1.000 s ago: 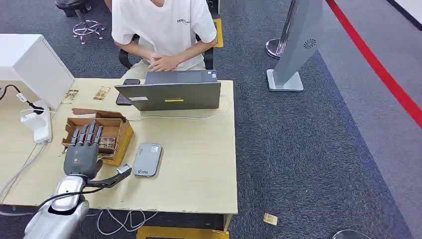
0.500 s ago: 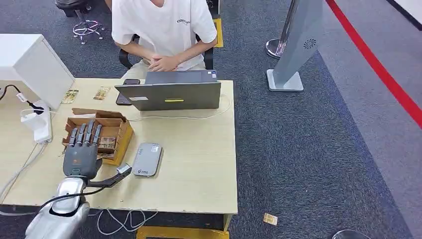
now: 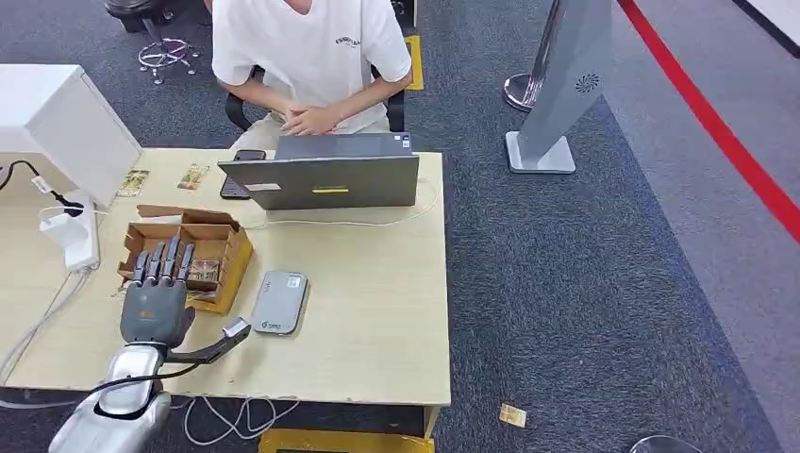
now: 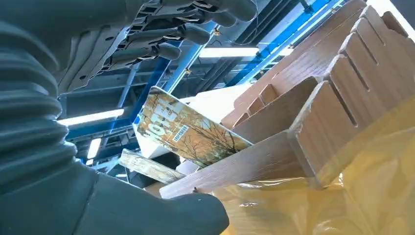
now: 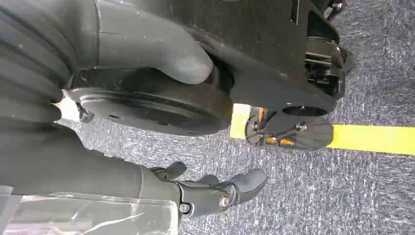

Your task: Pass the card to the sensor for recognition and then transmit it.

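Note:
A brown cardboard box (image 3: pixel 225 247) with slotted dividers stands on the left part of the desk. A card (image 4: pixel 188 131) with a tree picture leans out of it, and card edges (image 3: pixel 202 274) show inside. My left hand (image 3: pixel 156 294) hovers over the box's near left side, its fingers (image 4: pixel 188 34) stretched above the card and its thumb (image 4: pixel 161 218) below, touching nothing. The grey card sensor (image 3: pixel 279 302) lies flat just right of the box. My right hand (image 5: pixel 215 192) hangs beside my body over the carpet, fingers loosely apart and holding nothing.
A person in a white shirt (image 3: pixel 307 47) sits behind a grey laptop (image 3: pixel 321 179) at the desk's far edge. Two loose cards (image 3: pixel 133 182) and a phone (image 3: pixel 241 175) lie near a white case (image 3: pixel 66 123). A power strip (image 3: pixel 71 236) and cables are on the left.
My left hand has drawn back slightly toward the desk's near edge, its fingertips now lower over the box. Nothing else has moved.

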Action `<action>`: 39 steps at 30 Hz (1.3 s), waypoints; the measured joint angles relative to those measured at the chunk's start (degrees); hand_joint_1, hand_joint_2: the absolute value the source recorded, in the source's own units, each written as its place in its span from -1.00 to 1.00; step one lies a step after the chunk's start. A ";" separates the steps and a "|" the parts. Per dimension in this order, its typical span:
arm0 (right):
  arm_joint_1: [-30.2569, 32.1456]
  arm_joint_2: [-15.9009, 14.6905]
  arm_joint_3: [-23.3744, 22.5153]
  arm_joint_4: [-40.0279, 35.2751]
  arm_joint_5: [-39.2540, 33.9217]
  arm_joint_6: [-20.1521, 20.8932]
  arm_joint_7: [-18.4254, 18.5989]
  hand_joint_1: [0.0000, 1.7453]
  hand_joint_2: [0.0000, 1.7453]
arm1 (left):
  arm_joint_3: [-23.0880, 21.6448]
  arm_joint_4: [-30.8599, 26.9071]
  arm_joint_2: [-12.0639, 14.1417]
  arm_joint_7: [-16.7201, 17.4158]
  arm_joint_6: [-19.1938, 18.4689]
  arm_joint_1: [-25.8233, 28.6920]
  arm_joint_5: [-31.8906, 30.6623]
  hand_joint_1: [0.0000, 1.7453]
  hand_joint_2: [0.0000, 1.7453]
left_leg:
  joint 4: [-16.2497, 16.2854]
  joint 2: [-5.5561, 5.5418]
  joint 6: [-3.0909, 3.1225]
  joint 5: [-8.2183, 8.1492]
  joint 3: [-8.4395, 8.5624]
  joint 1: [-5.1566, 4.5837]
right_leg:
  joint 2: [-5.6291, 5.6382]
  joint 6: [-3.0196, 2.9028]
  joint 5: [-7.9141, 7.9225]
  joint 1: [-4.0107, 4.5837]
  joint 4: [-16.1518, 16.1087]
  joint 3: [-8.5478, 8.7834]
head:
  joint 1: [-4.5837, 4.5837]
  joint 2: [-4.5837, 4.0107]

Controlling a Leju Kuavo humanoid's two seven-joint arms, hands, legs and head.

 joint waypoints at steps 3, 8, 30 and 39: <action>0.00 0.00 0.00 0.00 0.00 0.00 0.00 -1.00 1.00 | 0.00 0.00 0.00 0.02 0.02 0.02 0.00 -1.00 1.00 | 0.00 0.00 0.00 0.00 0.00 0.00 | 0.00 0.00 0.00 0.00 0.00 0.00 | 0.00 0.00; 0.00 0.00 0.00 0.00 0.00 0.00 0.00 -1.00 1.00 | 0.00 0.00 0.00 0.02 0.04 0.03 0.00 -1.00 1.00 | 0.00 0.00 0.00 0.00 0.00 0.00 | 0.00 0.00 0.00 0.00 0.00 0.00 | 0.00 0.02; -0.03 0.00 0.20 0.00 -0.28 0.00 0.00 -1.00 1.00 | 0.48 0.00 0.00 -2.56 0.76 0.00 1.77 1.00 1.00 | 0.00 0.00 0.00 0.00 0.00 0.00 | 0.00 0.00 0.00 0.00 0.00 0.00 | 0.02 0.00; -0.03 0.00 0.22 0.00 -0.28 0.00 0.00 -1.00 1.00 | 0.50 0.00 0.00 -2.71 0.81 0.00 1.79 1.00 1.00 | 0.00 0.00 0.00 0.00 0.00 0.00 | 0.00 0.00 0.00 0.00 0.00 -0.01 | 0.00 0.00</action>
